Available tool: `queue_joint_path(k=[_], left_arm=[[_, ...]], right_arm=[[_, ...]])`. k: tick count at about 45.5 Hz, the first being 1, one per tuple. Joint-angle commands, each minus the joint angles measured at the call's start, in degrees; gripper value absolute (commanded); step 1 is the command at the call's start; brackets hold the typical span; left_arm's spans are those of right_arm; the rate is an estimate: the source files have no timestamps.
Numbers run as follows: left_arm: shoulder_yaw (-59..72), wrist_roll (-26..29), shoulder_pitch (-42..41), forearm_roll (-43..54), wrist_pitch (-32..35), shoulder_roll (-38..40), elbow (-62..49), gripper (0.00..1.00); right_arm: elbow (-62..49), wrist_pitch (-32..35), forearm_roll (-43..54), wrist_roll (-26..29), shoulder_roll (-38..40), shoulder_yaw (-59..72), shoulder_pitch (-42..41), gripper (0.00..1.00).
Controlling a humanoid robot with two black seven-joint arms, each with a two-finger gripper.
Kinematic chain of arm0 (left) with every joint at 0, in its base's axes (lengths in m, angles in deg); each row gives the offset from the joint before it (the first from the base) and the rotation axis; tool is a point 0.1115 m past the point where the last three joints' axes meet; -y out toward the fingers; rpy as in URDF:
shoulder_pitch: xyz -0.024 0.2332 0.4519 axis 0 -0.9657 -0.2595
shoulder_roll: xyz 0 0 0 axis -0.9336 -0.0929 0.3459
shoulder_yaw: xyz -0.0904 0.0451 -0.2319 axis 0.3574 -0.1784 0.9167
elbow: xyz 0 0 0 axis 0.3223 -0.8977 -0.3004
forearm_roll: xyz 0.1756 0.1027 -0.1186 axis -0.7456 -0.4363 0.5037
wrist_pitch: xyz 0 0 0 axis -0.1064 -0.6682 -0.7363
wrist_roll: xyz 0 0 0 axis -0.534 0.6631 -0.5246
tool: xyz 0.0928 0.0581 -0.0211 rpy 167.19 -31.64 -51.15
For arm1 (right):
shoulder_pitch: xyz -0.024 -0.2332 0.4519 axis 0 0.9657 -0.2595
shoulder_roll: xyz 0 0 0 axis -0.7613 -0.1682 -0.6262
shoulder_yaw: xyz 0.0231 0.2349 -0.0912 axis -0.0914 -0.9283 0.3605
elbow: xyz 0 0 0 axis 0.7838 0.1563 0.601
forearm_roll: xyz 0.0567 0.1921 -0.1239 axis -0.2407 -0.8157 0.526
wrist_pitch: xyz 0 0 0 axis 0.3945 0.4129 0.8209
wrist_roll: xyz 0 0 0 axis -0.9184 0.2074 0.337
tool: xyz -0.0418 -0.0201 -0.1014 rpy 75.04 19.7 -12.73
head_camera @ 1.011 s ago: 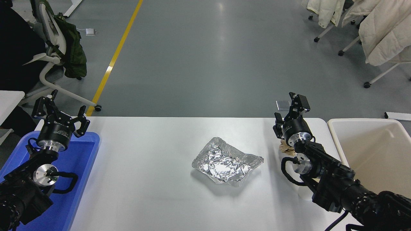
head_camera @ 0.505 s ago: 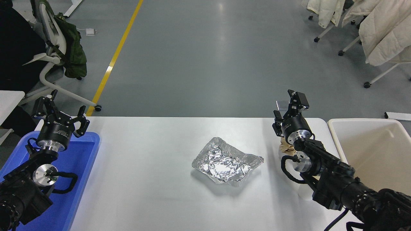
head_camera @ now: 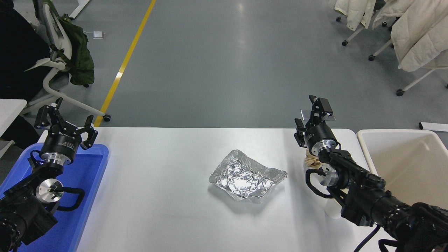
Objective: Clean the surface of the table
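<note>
- Left black gripper point(head_camera: 66, 120): parked at the lower left over the blue plastic tray point(head_camera: 91, 164); fingers spread wide, holding nothing.
- Smooth white rectangular counter with rounded corners point(head_camera: 168, 182): the surface to be cleaned; fills the lower middle of the view between the tray and the cream-white rectangular bin point(head_camera: 402, 157) at the right.
- Crumpled silver foil sheet, shaped like a flattish, puffy packet: lies at mid-counter, well apart from both grippers, bare counter on every side.
- Small brown crumpled scrap point(head_camera: 310, 160): near the far right corner, mostly hidden under the right arm's wrist; material cannot be told.
- Right black gripper point(head_camera: 313, 115): raised above the far counter edge, pointing away; fingers apart, empty.
- Step in hand, as judged: no litter grasped yet; foil and scrap both remain.
- Next move, as judged: bring the right gripper down and back onto one piece, then carry it rightward over the near bin rim.
- Room: open leftward; far edge and bin wall close at hand.
</note>
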Motion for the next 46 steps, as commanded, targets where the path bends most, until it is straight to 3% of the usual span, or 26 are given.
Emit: queue_joint_path(k=[1,15,25,33,46], left_arm=[[0.0,0.0,-0.1,0.0,0.0,0.0,0.0,1.00],[0.0,0.0,-0.1,0.0,0.0,0.0,-0.1,1.00],[0.0,0.0,0.0,0.0,0.0,0.0,0.0,1.00],[0.0,0.0,-0.1,0.0,0.0,0.0,0.0,1.00],[0.0,0.0,-0.1,0.0,0.0,0.0,0.0,1.00]], right_arm=[[-0.1,-1.7,0.1,0.1,0.3,9.9,-3.1,1.00],[0.3,-2.5,0.4,0.8,3.2,28.5,-9.4,1.00],[5.9,-1.5,1.3,1.5,12.0,52.1,-17.7,1.00],[15.0,-0.1,2.1,2.7,19.7,57.3,-23.4,1.00],[16.4,4.7,5.5,2.9,27.0,59.3,-25.1,1.00]])
